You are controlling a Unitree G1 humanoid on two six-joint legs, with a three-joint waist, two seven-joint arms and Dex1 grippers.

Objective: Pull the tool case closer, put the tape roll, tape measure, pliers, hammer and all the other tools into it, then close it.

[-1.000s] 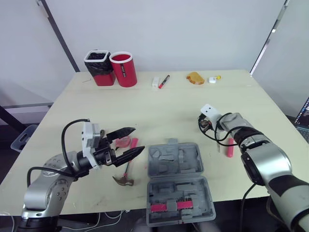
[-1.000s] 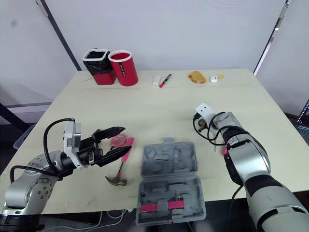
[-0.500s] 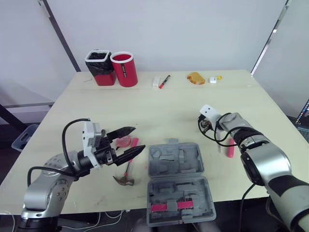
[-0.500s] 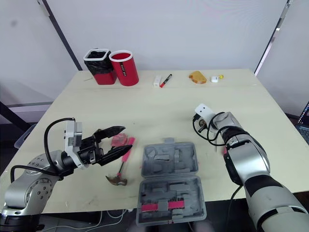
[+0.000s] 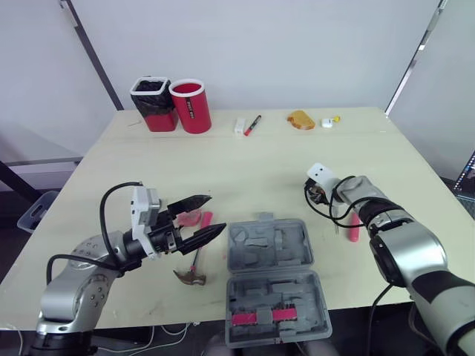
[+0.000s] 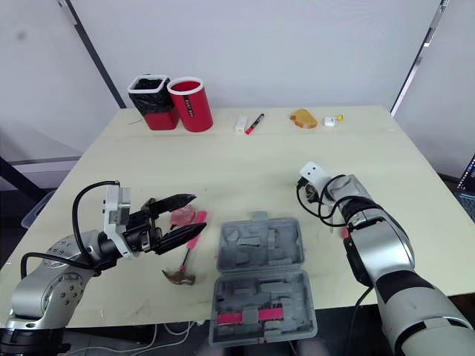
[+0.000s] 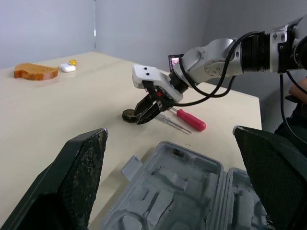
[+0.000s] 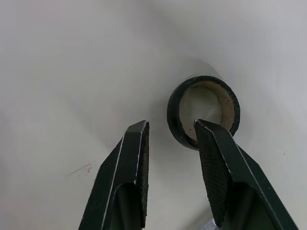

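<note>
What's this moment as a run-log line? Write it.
right gripper: open over black ring-shaped tape roll | left gripper: open, empty, near red-handled hammer | grey plastic tool case: open

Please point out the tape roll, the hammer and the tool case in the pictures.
tape roll point(image 8: 173, 115), right wrist view, its black outer wall.
hammer point(image 5: 190, 277), left eye view, its metal head.
tool case point(image 5: 271, 248), left eye view, its empty far half.

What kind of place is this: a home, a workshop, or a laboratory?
Probably a robot test room or laboratory: a plain pale table stands before bare white walls, and an open grey tool case and a hammer lie on it.
</note>
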